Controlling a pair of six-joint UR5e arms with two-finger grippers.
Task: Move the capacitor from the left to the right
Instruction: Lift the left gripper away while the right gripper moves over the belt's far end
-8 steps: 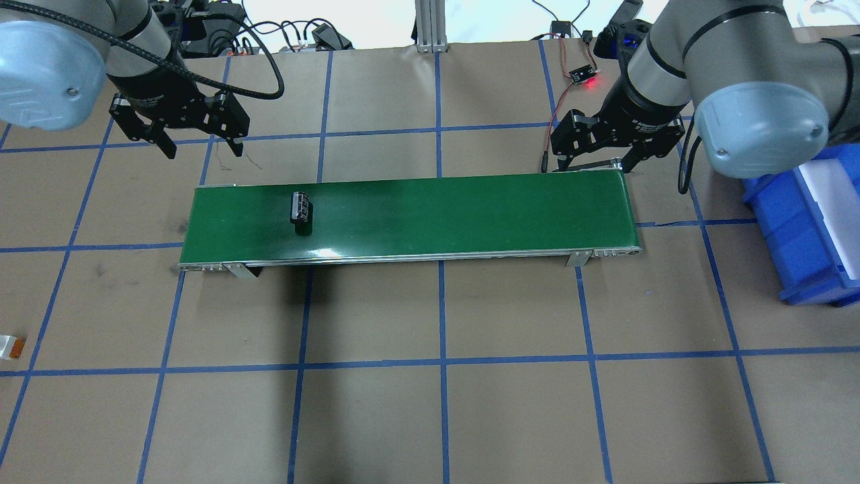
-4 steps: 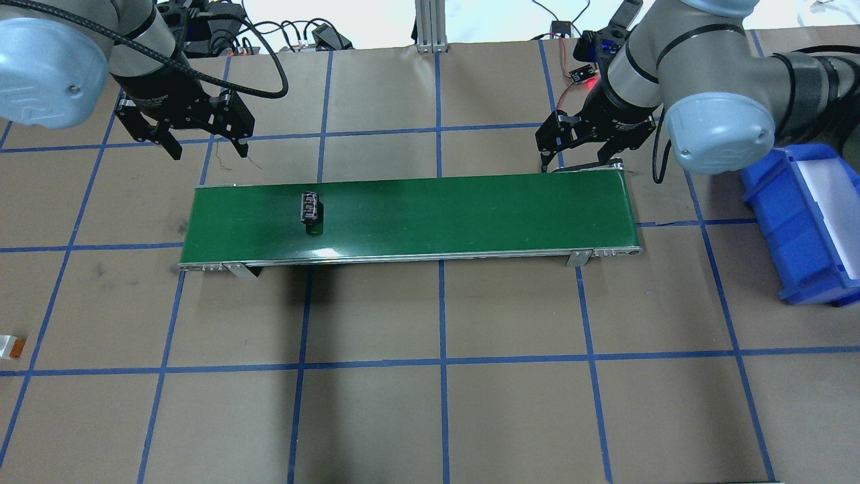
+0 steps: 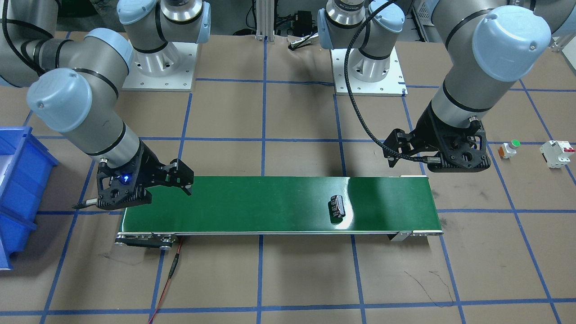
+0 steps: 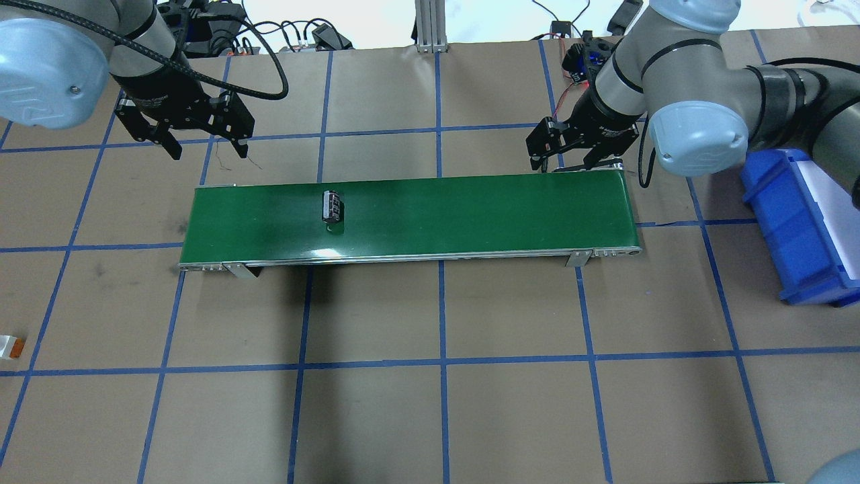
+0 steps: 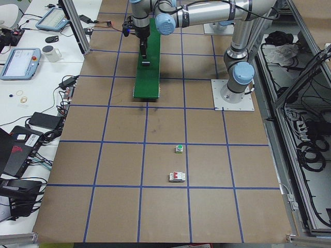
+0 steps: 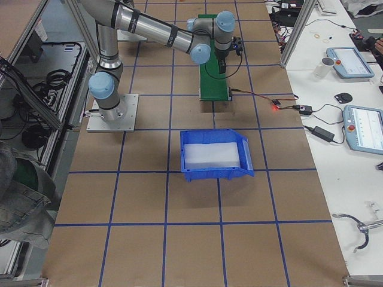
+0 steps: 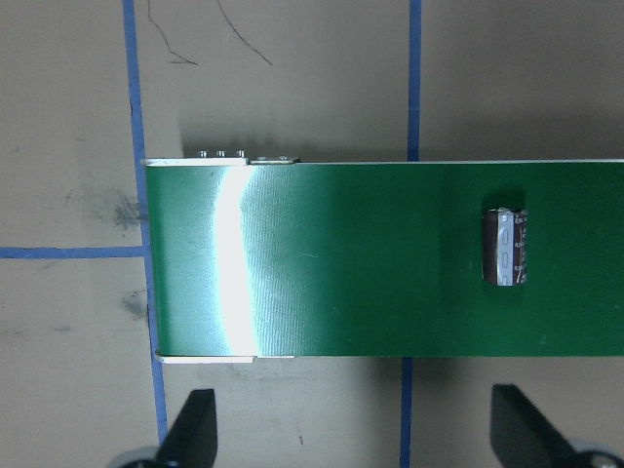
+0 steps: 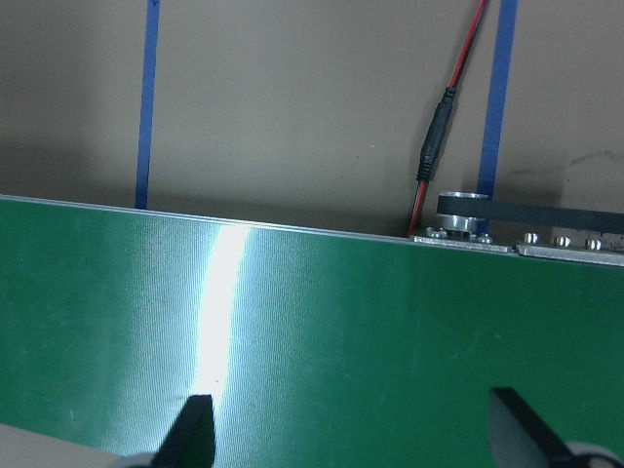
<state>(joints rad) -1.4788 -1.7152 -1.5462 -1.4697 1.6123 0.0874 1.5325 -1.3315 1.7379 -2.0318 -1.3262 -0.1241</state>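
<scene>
The capacitor (image 4: 331, 206), a small dark cylinder with a pale striped side, lies on its side on the green conveyor belt (image 4: 470, 208), in the belt's left half. It also shows in the front view (image 3: 337, 207) and at the right of the left wrist view (image 7: 505, 246). My left gripper (image 4: 207, 151) hangs open high above the belt's left end, apart from the capacitor and holding nothing. My right gripper (image 4: 568, 161) is open and empty over the belt's far edge near its right end. The right wrist view shows bare belt (image 8: 322, 331).
A blue bin (image 4: 799, 228) with a white liner stands right of the belt. A white circuit breaker (image 3: 557, 153) and a green-capped push button (image 3: 509, 149) sit on the table off the belt's left end. A red wire (image 3: 168, 274) runs from the belt's right end.
The capacitor has travelled to the right along the belt. The right arm has swung left along the belt's far edge. The left gripper has hardly moved.
</scene>
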